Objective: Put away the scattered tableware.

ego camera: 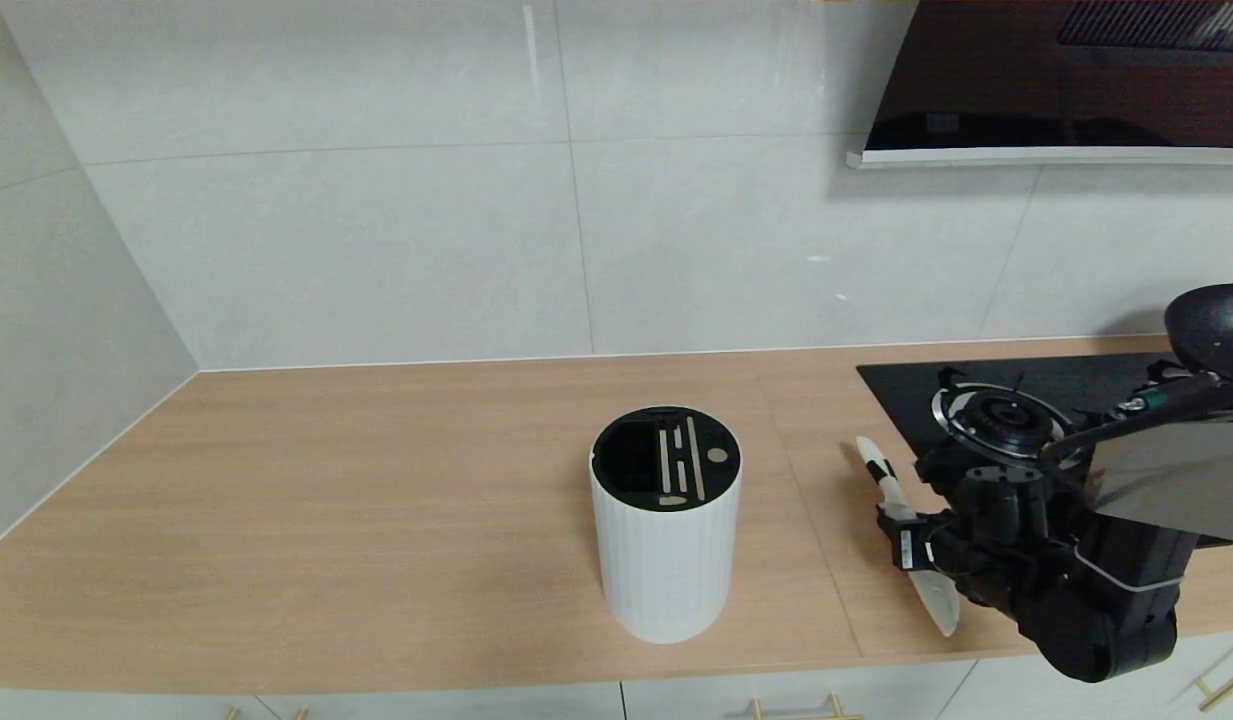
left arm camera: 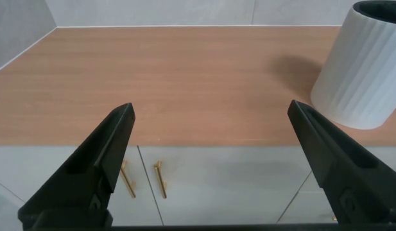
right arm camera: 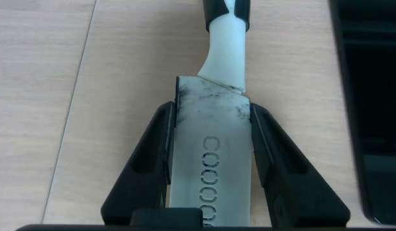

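Note:
A white knife (ego camera: pixel 934 598) with a black band on its handle lies slanted on the wooden counter, right of the holder. My right gripper (ego camera: pixel 906 540) is down at it, near where blade meets handle. In the right wrist view the right gripper (right arm camera: pixel 214 122) has both fingers (right arm camera: pixel 160 138) pressed against the edges of the pale blade (right arm camera: pixel 214 173), shut on it. The white ribbed holder (ego camera: pixel 666 525) stands upright mid-counter, its black slotted top (ego camera: pixel 666 458) free of tools. My left gripper (left arm camera: pixel 210 167) hangs open in front of the counter, left of the holder (left arm camera: pixel 364 64), holding nothing.
A black cooktop with a gas burner (ego camera: pixel 996 415) lies just right of the knife. A dark rounded part of my right arm shows at the far right, under the range hood (ego camera: pixel 1056 80). Bare counter (ego camera: pixel 376 500) stretches left of the holder. Cabinet fronts with gold handles (left arm camera: pixel 159 179) lie below the edge.

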